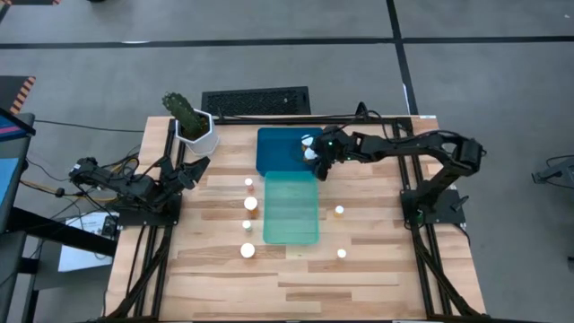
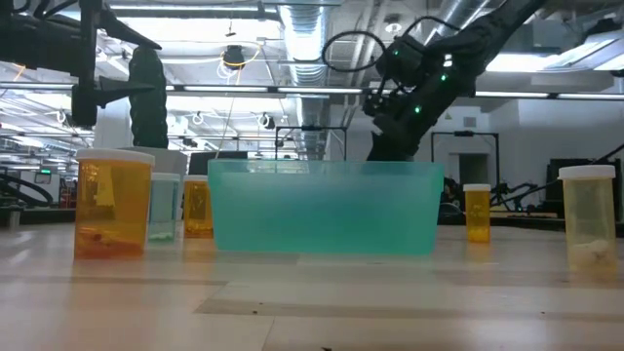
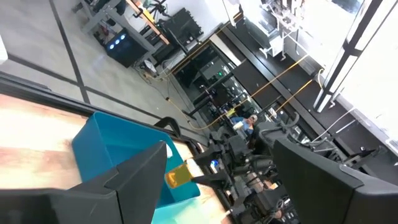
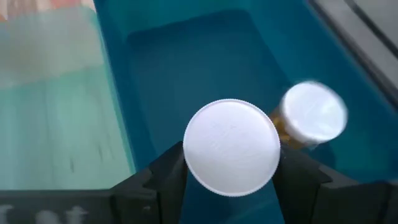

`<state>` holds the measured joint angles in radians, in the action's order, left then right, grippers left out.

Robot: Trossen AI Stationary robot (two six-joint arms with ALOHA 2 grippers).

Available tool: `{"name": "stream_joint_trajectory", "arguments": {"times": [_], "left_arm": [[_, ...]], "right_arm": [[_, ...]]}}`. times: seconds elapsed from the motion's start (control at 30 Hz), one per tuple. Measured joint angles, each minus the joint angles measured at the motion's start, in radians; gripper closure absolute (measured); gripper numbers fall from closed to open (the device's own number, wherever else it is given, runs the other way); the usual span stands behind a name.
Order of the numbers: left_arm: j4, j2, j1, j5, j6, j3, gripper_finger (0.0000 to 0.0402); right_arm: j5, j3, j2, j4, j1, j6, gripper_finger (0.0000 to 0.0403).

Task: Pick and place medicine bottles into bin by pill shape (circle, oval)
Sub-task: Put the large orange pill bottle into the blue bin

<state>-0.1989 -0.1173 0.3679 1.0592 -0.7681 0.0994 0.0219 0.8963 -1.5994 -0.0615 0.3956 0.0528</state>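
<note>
Capped bottle (image 4: 231,147) clamped in right end effector (image 4: 230,171), seemingly over blue bin (image 4: 186,68).

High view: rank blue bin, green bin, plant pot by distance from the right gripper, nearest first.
Right gripper, shut on a bottle.
1. Blue bin: the gripper hangs over its right part.
2. Green bin: on the blue bin's near side, toward the table's front.
3. Plant pot: back left of the table, beyond the blue bin.
</note>
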Motion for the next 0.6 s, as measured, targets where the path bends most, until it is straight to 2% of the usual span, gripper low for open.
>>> {"name": "stream_joint_trajectory", "arguments": {"times": [0.27,0.6], "left_arm": [[0.0,0.0,0.0,0.0,0.0,0.0,0.0113],[0.0,0.0,0.0,-0.001,0.0,0.0,0.0113]], "right_arm": [[0.0,0.0,-0.059,0.017,0.001,-0.003,0.0189],[0.001,0.0,-0.058,0.015,0.015,-0.012,0.0184]]}}
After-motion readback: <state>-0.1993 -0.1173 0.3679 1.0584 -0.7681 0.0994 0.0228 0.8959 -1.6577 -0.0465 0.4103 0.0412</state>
